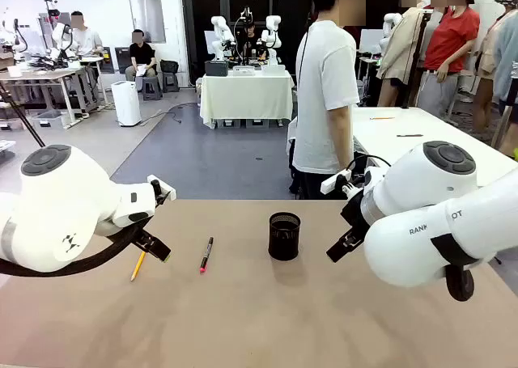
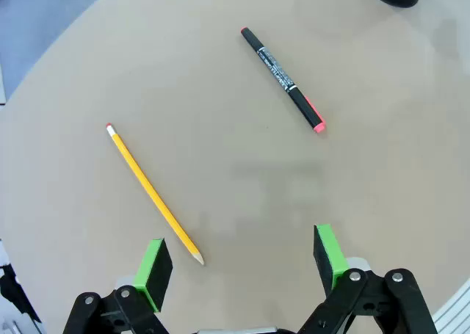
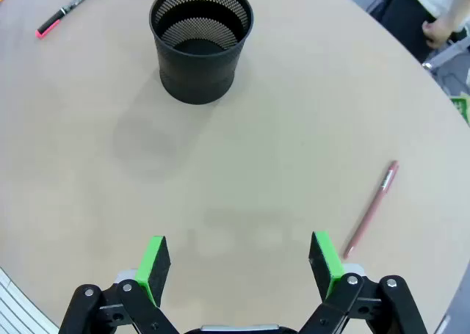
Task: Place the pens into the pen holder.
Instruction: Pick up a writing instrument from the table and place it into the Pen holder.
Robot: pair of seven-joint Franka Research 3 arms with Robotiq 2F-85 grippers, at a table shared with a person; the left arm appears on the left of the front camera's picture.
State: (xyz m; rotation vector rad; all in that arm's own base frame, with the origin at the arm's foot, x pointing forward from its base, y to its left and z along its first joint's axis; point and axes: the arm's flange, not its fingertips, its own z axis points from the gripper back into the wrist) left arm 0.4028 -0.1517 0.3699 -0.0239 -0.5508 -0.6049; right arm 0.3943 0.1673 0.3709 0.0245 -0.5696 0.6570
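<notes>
The pen holder, a black mesh cup, stands upright on the tan table, and through its open mouth nothing but the mesh bottom can be seen in the right wrist view. To the holder's left in the front view lies the black pen, flat on the table and well apart from the cup, with its pink-red tip pointing toward the robot's side. Farther left of the holder than that pen lies the yellow pencil, also flat, with its sharpened point toward the robot's side and its eraser end away. The two lie apart from each other, neither touching. The maroon pen lies flat on the other side of the holder from the black pen, well apart from the cup. The left pincer hangs above the table on the holder's left with its green pads spread wide and nothing between them. The pencil's sharpened point lies just beside one pad in the left wrist view, below it on the table. The right pincer hangs on the holder's right, its jaws likewise wide apart and empty, with the maroon pen's near end close to one pad in its wrist view and the holder farther ahead. A person in a white shirt stands beyond the table's far edge, behind the holder.
</notes>
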